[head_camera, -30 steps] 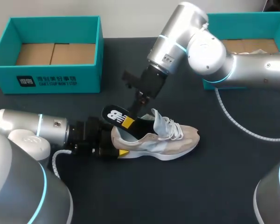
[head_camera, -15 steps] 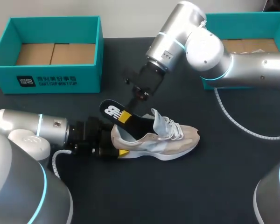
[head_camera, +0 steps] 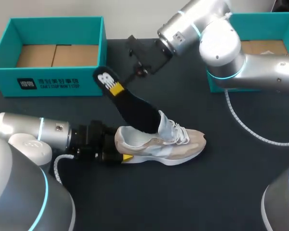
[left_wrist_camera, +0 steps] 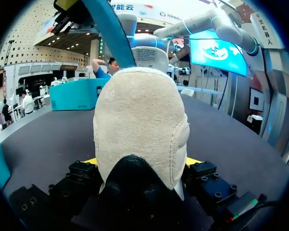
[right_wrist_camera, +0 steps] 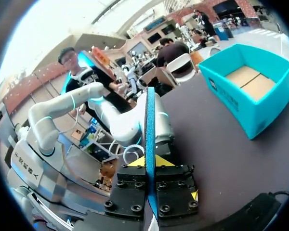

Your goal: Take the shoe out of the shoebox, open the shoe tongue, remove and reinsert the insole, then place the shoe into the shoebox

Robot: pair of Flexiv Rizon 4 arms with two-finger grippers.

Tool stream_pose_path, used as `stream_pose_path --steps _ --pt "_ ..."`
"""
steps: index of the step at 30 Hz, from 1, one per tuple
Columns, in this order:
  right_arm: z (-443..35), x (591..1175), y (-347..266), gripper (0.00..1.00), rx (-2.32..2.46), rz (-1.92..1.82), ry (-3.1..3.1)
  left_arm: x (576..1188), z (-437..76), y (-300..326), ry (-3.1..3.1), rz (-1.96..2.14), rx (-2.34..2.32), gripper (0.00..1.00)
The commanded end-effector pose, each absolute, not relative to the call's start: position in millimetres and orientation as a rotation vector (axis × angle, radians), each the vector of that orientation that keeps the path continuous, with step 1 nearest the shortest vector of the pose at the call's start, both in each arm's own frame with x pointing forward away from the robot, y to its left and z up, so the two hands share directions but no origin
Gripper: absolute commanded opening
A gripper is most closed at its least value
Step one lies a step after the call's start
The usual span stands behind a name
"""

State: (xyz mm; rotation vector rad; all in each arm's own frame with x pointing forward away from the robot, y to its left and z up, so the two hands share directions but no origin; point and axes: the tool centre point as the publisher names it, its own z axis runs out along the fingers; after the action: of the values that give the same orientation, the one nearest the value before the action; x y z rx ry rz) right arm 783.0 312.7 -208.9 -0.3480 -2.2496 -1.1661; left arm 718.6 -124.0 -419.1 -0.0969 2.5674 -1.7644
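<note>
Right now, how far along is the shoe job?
Done: shoe is out, lying on the table, left jaws clamping its heel. In hand: right jaws pinch the insole, lifted mostly out, lower end inside the opening. Left: free it, reinsert it, put the shoe in the shoebox.

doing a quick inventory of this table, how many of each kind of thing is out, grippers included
teal cardboard shoeboxes: 2
beige and white sneaker: 1
black foam insole: 1
yellow-tipped grippers: 2, left gripper on the sneaker's heel, right gripper on the insole
total: 6
</note>
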Motion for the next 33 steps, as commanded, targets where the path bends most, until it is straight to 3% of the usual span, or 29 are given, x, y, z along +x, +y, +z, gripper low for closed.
stream_pose_path --steps 1,11,13,24,33 --pt "-201 770 303 0.00 -0.434 -1.272 -2.299 718 -422 -123 2.571 -1.761 -0.097 0.00" --pt "-201 770 303 0.00 -0.434 -1.272 -2.299 718 -422 -123 2.571 -1.761 -0.097 0.00" --pt "-202 770 294 0.00 -0.523 -1.421 -2.274 718 -422 -123 2.571 -1.761 -0.097 0.00" --pt "-132 772 277 0.00 -0.932 -1.715 -1.957 718 -422 -123 2.571 -1.761 -0.097 0.00" --pt "-121 758 264 0.00 -1.013 -1.727 -1.669 718 -422 -123 2.571 -1.761 -0.097 0.00"
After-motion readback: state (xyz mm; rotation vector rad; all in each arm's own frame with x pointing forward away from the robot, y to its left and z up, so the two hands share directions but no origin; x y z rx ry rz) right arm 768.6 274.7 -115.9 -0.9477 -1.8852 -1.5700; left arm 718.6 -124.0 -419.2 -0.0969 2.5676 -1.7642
